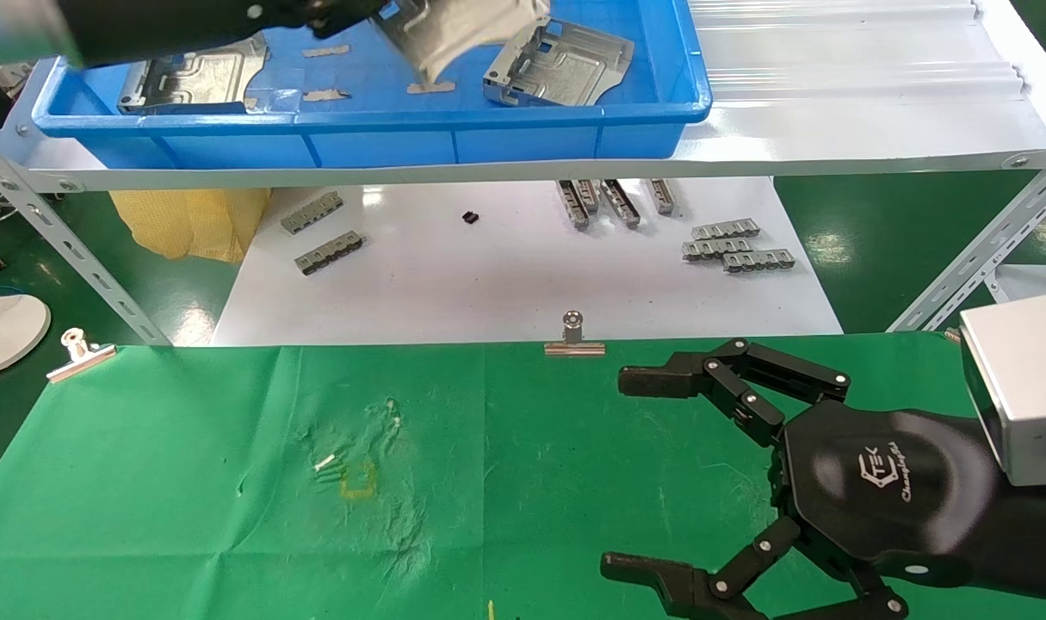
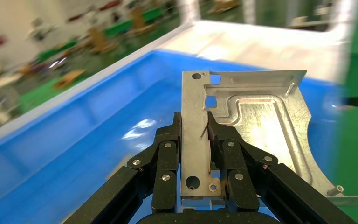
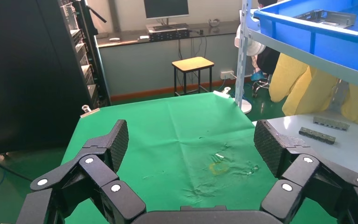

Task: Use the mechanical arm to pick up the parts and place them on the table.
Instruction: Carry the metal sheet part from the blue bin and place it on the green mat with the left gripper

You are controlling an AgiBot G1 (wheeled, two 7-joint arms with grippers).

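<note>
My left gripper (image 2: 194,122) is shut on the edge flange of a silver stamped part (image 2: 261,126) and holds it above the blue tray (image 2: 74,140). In the head view this gripper (image 1: 376,17) and its held part (image 1: 462,34) are blurred at the top edge. Two more parts lie in the tray, one at the left (image 1: 195,82) and one at the right (image 1: 561,65). My right gripper (image 1: 622,472) is open and empty, well above the right side of the green table (image 1: 187,517). The right wrist view shows its open gripper (image 3: 191,140) facing the yellow square mark (image 3: 219,168).
The blue tray (image 1: 488,138) sits on a white shelf on angled metal legs (image 1: 75,250). Below it a white board (image 1: 488,284) holds several grey toothed strips (image 1: 729,245). Binder clips (image 1: 574,336) (image 1: 79,353) pin the cloth's far edge. The yellow mark (image 1: 359,478) is left of centre.
</note>
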